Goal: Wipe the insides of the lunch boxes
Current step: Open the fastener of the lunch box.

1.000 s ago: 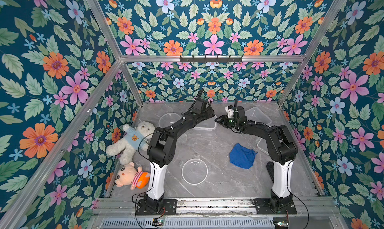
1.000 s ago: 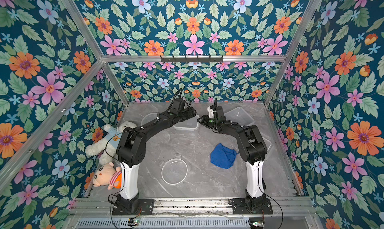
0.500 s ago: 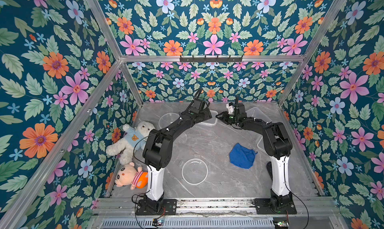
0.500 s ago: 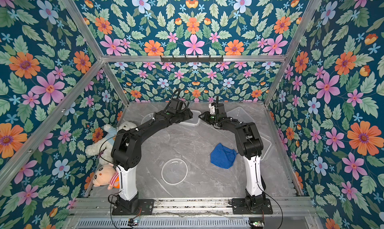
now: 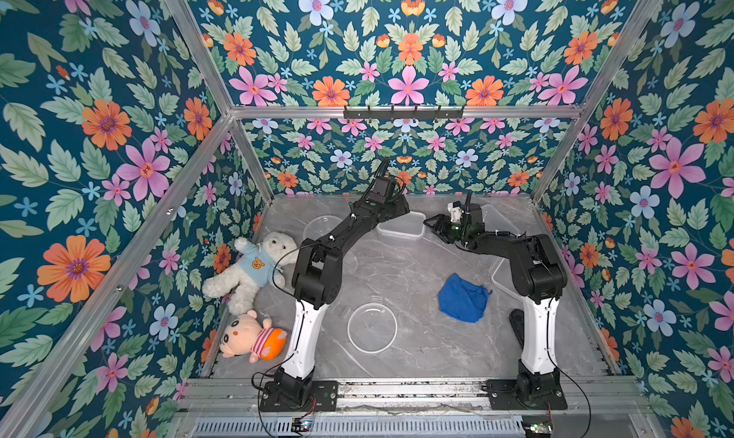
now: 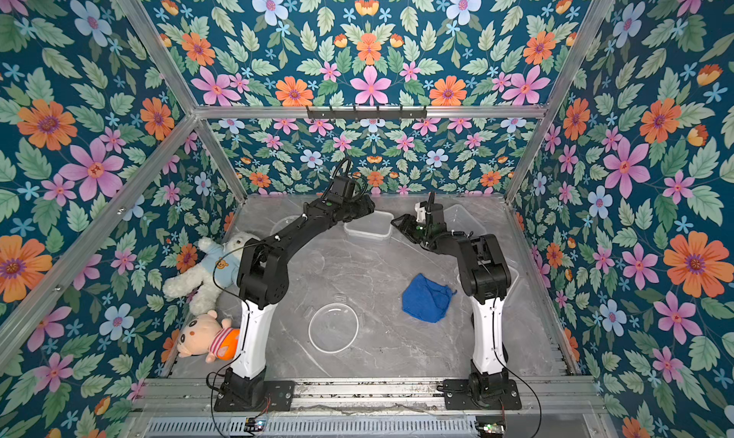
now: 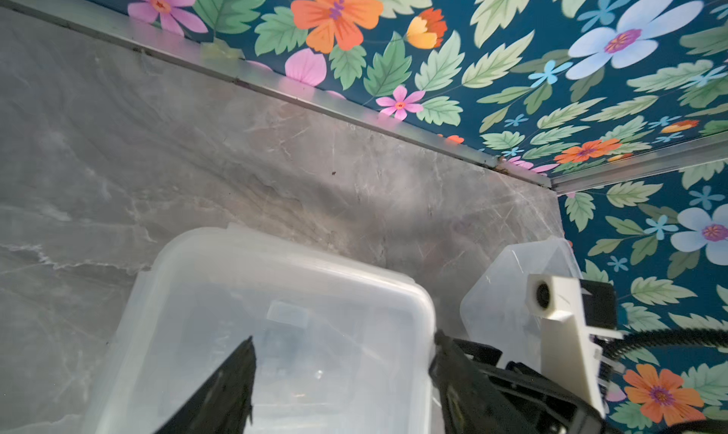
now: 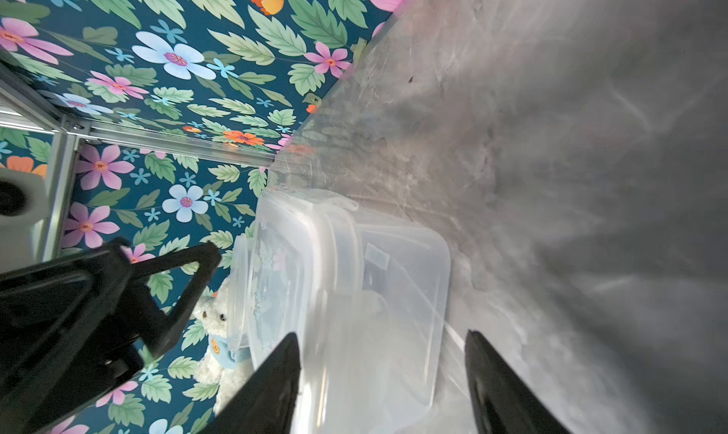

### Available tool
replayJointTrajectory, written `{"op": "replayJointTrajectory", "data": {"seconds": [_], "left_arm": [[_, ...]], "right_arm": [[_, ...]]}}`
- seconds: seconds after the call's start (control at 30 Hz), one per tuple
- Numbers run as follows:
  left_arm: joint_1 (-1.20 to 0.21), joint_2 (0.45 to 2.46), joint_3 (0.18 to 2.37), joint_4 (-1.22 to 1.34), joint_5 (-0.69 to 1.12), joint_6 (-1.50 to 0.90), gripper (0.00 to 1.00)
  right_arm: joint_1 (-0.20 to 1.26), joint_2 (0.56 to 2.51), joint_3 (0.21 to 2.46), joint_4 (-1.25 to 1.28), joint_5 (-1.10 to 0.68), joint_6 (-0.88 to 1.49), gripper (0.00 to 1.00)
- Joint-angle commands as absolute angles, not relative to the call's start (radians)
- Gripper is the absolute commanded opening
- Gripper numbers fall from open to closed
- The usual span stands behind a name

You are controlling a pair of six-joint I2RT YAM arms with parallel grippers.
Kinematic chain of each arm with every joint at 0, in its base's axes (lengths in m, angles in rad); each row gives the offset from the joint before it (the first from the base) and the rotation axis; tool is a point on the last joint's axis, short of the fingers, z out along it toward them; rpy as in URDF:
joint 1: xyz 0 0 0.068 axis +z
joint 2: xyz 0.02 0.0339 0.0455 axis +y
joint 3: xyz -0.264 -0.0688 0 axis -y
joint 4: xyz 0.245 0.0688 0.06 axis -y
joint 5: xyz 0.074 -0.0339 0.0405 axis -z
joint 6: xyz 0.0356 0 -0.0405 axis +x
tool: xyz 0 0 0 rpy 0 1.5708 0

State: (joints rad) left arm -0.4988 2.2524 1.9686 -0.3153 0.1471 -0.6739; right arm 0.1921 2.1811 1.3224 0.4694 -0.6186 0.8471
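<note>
The smaller rectangular lunch box rests on the grey table near the back. My left gripper is open over its end, with one finger above the inside and the other outside the wall. From the other side my right gripper stands open, and the end of the box lies between its fingers. The large square lunch box stands behind the right gripper. The round lunch box is at the back left. The blue cloth lies loose on the table.
A round clear lid lies front centre, and another flat lid sits by the right arm. A white teddy and a pink doll lie along the left wall. The back wall is close behind both grippers.
My right gripper's jaws have spread apart. Both arms have reached a little farther toward the back wall, and the rectangular box sits farther back with them.
</note>
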Motion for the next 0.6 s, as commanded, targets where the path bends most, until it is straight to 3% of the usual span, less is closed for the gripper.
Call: {"op": "replayJointTrajectory", "data": {"seconds": [0.0, 0.23, 0.57], "left_arm": [[-0.491, 2.259, 1.952, -0.323, 0.149, -0.679, 0.73], [-0.486, 2.29, 1.943, -0.309, 0.153, -0.693, 0.71], [-0.483, 2.336, 1.936, -0.291, 0.165, -0.717, 0.7]], "right_arm": [[0.196, 2.171, 1.263, 0.73, -0.675, 0.963, 0.66], [0.195, 2.243, 1.209, 1.061, -0.73, 1.14, 0.61], [0.2, 2.331, 1.201, 1.218, -0.739, 1.252, 0.56]]}}
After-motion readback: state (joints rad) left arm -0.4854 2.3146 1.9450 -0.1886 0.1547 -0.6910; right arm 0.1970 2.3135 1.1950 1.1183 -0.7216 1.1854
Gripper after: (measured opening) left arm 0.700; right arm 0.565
